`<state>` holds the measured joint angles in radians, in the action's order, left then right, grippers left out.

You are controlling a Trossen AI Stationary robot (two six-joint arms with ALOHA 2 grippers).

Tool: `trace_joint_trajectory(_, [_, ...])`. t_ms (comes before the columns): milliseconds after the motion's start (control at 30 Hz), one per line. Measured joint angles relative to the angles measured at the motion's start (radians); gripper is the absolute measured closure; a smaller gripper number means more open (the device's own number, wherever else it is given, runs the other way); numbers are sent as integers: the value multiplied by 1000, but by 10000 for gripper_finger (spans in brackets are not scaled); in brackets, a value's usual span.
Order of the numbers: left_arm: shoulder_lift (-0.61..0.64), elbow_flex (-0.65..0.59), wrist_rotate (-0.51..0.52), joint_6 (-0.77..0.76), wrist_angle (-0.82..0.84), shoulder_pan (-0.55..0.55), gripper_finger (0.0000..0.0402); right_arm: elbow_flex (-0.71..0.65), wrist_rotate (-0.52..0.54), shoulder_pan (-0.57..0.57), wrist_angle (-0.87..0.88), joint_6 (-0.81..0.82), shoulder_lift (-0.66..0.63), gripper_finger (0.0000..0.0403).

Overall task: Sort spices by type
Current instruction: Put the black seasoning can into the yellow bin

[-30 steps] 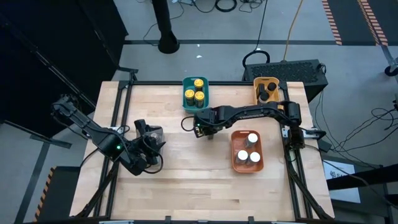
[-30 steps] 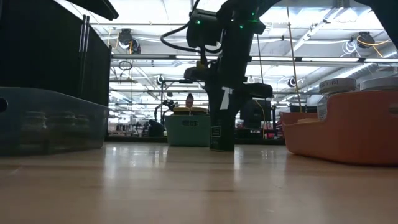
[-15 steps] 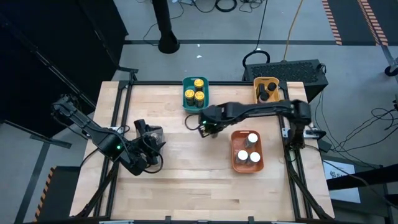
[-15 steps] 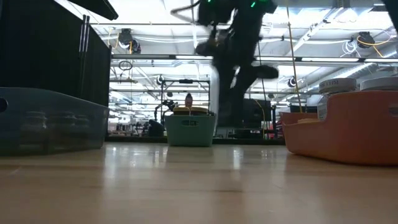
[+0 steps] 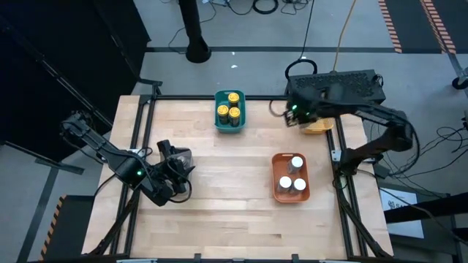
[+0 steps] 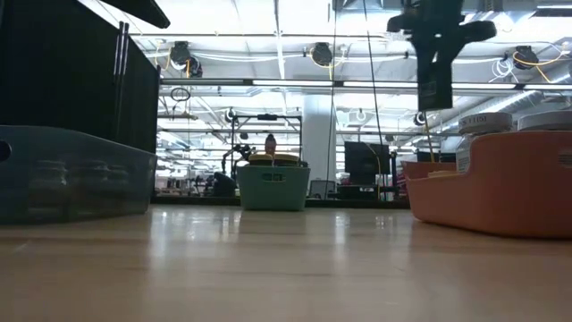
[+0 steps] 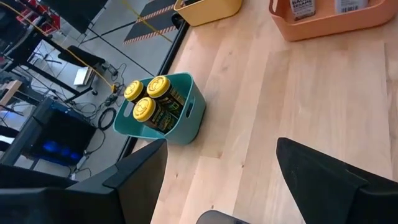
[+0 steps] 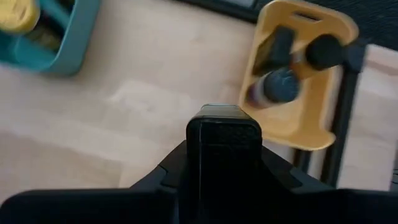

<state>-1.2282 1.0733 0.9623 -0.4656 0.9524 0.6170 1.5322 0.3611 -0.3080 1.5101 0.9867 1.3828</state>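
Observation:
My right gripper [image 5: 293, 115] hangs high near the far right corner, beside the yellow tray [image 5: 319, 126], shut on a slim black spice jar [image 8: 224, 134]. In the low view the jar [image 6: 435, 88] hangs below the fingers, well above the table. The yellow tray [image 8: 303, 74] holds dark-topped jars. Yellow-topped jars [image 5: 229, 107] stand in the teal tray [image 5: 219, 119], and white-topped jars [image 5: 291, 175] stand in the orange tray [image 5: 276, 191]. My left gripper [image 5: 177, 162] waits open at the left, over a clear grey tray [image 6: 71, 183] with jars inside. My right gripper pinches the black jar between its two fingers, which come from above and point steeply down. The fingers sit on the jar's sides just below its cap [image 8: 224, 163]. The jar hangs upright, lifted clear of the table.
Bare wooden tabletop [image 5: 227, 204] lies between the trays and along the near side. A dark box [image 5: 351, 84] sits just beyond the far right corner, behind the yellow tray. The room behind the table shows in the low view.
My right gripper has risen from the table's middle and swung toward the far right corner, ending beside the yellow tray. The black jar has gone up with it, lifted clear of the table.

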Motion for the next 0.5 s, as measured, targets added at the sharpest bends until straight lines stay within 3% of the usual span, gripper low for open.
trace_joint_trajectory(167, [0,0,1,-2,0,0,93,-1,57,-130,65,-40,-42,304])
trace_joint_trajectory(267, [0,0,2,-20,2,0,93,-38,40,-204,47,-107,-59,304])
trace_joint_trajectory(500, [0,0,4,-27,8,0,93,-227,30,-356,37,-201,-111,304])
